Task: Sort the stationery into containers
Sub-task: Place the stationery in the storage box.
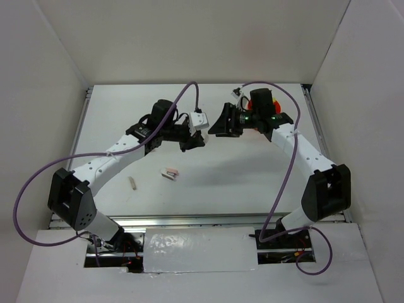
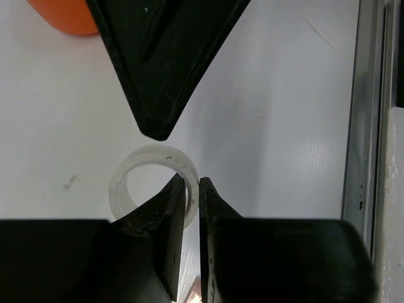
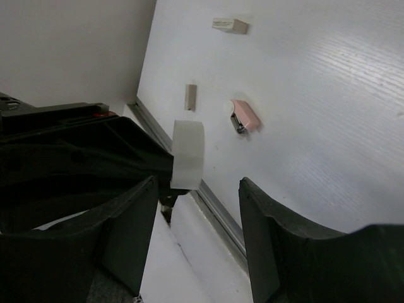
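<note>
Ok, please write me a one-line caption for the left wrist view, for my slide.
Left gripper pinching the wall of the white ring, orange tub at top left.

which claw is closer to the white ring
Left. The left claw is shut on the wall of the white ring; the right claw is open, facing the ring without touching it.

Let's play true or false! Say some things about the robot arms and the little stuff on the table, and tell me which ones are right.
1. The left gripper pinches the white ring. True.
2. The right gripper is squeezed shut. False: its fingers stand wide apart.
3. The pink stapler lies inside the orange tub. False: it lies on the table.
4. A beige block lies on the table, apart from the stapler. True.
</note>
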Robot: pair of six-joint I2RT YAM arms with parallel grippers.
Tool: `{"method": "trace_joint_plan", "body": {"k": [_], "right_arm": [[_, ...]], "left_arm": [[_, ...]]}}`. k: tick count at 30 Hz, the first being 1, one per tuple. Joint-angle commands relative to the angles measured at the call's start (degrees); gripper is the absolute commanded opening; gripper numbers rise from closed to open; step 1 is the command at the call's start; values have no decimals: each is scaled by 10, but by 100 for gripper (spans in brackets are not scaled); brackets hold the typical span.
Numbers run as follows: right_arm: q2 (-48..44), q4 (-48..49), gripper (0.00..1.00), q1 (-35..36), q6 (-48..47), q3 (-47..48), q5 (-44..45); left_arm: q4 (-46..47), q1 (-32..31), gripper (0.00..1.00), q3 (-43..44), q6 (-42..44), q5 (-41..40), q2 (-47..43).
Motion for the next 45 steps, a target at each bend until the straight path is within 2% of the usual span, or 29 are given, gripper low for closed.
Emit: {"method": "trace_joint_plan", "body": {"k": [1,16,18,19,21,27,32,35,36,37,38,39,42,45], "right_arm": [[-1,35,61,10,11,8,-33],[34,4,56,52,-14,9,-7],[39,7,50,51,-10,12,-16],[41,9,43,50,-8,15,-22],[46,23,38,44,6,13,-41],[57,90,36,24,66,-19,-124],[59,101,36,22,78,-22,-140],[55,102,26,20,74,-25,-138],[54,101,17,19,73,-26,-138],[52,100,13,15,69,-25,-139],[49,92,6,11,65,-23,-135],[48,87,5,5,62,-21,-131],[45,32,2,-22,19,6,-96],[42,-25,1,-49,-59,36,-41]], "left_arm": [[-7,-9,19,5,14,-2,-5],[-14,-21,19,11,29,-19,-2],[-16,-21,19,10,28,-19,-3],[-16,-22,19,11,29,-20,-2],[-16,-21,20,10,28,-19,-4],[-13,-19,20,12,17,-9,-8],[-7,-17,21,16,3,0,-7],[-7,-17,23,18,0,-4,-6],[-7,-17,26,20,-2,-8,-6],[-7,-17,40,20,-8,-12,-5],[-6,-18,48,19,-12,-21,-6],[-7,-17,55,19,-16,-28,-6],[-2,-10,99,9,-27,-41,-14],[-2,11,99,-3,-40,-33,-30]]}}
